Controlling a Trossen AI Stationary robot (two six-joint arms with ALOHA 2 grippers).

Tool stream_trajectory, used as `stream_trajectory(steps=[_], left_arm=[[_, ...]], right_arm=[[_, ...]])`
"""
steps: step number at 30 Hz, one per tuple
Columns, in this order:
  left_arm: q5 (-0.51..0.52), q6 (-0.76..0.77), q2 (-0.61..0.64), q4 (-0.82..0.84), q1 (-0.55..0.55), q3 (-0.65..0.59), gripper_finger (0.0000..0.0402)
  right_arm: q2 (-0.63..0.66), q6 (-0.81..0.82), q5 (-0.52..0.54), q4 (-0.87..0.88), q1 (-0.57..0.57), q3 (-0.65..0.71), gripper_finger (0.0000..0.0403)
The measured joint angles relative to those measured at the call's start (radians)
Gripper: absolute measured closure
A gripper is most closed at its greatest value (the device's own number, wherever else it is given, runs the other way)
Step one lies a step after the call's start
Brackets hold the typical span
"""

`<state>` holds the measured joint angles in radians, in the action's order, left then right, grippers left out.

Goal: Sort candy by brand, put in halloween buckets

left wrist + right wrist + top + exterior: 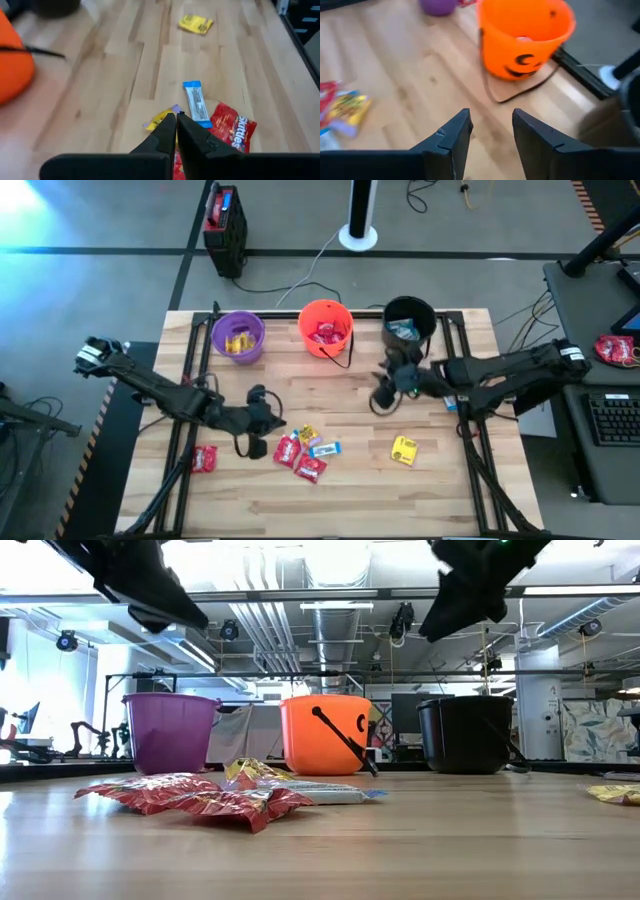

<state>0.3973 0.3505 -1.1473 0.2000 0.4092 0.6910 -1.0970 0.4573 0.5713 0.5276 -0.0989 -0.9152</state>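
Candy: loose packets lie mid-table, more inside the three buckets.
Right gripper: raised before the black bucket, fingers apart, empty.
Left gripper: raised beside the pile, fingers together.

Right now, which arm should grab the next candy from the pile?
Left. The left gripper, shut and empty, sits right beside the pile: red packets, a blue-and-white packet. The right gripper, open and empty, is near the black bucket, farther off; only the lone yellow packet suits it.
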Motion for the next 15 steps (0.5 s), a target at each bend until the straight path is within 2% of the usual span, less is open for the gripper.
stream_trajectory(steps=[4,8,15], left_arm=[[0.005,0.095,-0.073,-0.023,0.0,0.002,0.0402],[0.026,0.17,-0.134,-0.084,-0.001,0.002,0.0392],[0.039,0.187,-0.229,-0.15,-0.001,0.002,0.0323]], right_arm=[[0.009,0.014,0.005,-0.001,-0.072,0.004,0.0252],[0.027,0.013,0.008,-0.001,-0.085,0.004,0.0232],[0.03,-0.004,0.061,-0.001,-0.084,0.01,0.0202]])
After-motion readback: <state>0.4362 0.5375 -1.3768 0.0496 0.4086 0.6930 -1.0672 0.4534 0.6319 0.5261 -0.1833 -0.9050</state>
